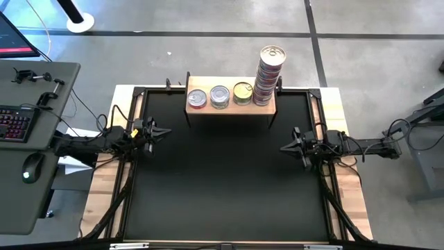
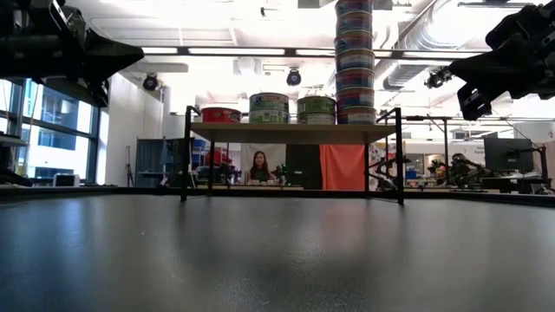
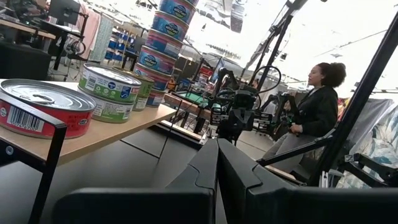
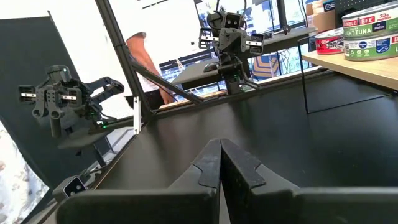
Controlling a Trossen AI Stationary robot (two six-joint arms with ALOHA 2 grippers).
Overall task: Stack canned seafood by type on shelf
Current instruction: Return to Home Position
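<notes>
Black tabletop (image 1: pixel 222 180) from above: the shelf (image 1: pixel 215 82) at its far edge carries a red tin (image 1: pixel 197 98), two short stacks (image 1: pixel 219 96) and one tall stack (image 1: pixel 269 69). Left gripper (image 1: pixel 158 132) and right gripper (image 1: pixel 288 146) hover at either side. From table height, the tall stack towers over the rest. On the wrist cameras, both claws' fingers press together, holding nothing.

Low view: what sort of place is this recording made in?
Probably a robotics lab or open workshop: exposed silver ceiling ducts, benches with further dark robot arms in the background, and a grey desk with a black keyboard alongside.
</notes>
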